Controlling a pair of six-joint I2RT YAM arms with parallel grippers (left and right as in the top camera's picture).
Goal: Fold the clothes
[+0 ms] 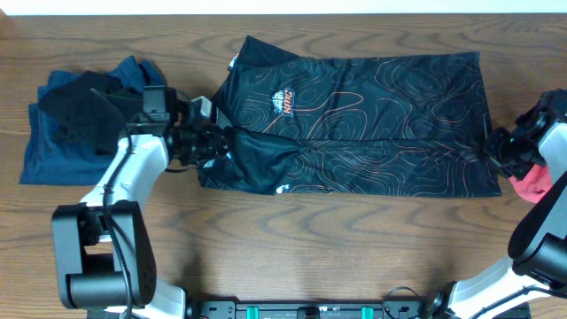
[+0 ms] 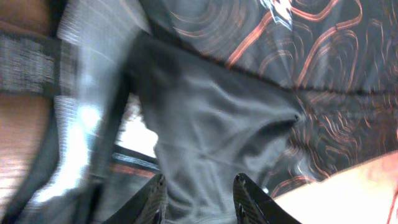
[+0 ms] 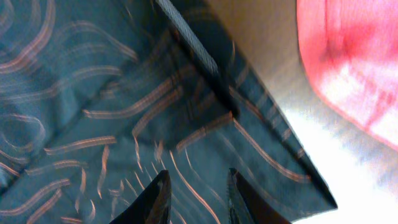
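Seen from overhead, the black shirt [image 1: 372, 115] lies folded across the table [image 1: 310, 248], the left gripper [image 1: 213, 142] at one short end, the right gripper [image 1: 496, 149] at the other. On the left wrist camera we find the jaws partly parted over grey fabric, holding nothing. The right wrist shows likewise, beside a pink cloth [image 3: 354, 56].
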